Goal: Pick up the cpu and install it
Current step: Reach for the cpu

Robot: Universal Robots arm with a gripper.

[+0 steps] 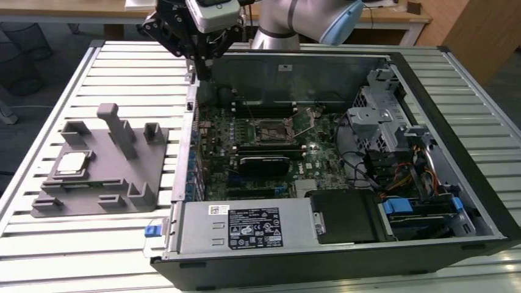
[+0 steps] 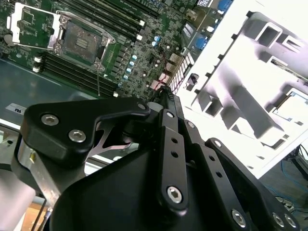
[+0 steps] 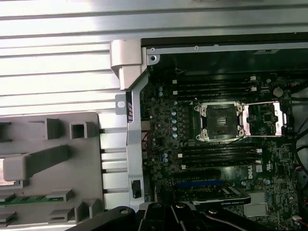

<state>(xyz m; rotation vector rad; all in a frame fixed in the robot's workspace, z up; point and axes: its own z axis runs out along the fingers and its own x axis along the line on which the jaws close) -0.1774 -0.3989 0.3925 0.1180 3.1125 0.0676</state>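
The cpu (image 1: 72, 163) lay on the grey holder block (image 1: 106, 183) on the counter (image 1: 57, 244), well apart from the jaws, which hung clenched and empty above the computer case (image 1: 464, 140). The first wrist view showed the socket (image 3: 219, 121) with its frame swung open, while the exterior view showed the cpu.

A: The exterior view is bright and evenly lit. The table (image 1: 82, 256) reads pale, with no hard shadows.

B: The case (image 1: 309, 76) is dimmer inside, darkest along its wall at twelve o'clock. The holder (image 1: 118, 131) at nine o'clock is evenly lit.

A: In the second wrist view the holder is blown out to white, though the board (image 2: 120, 53) is well exposed.

B: The gripper (image 2: 166, 94) is near-black there, with glints on its screws. In the first wrist view, glare bands cross the table slats and the picture looks slightly hazy.
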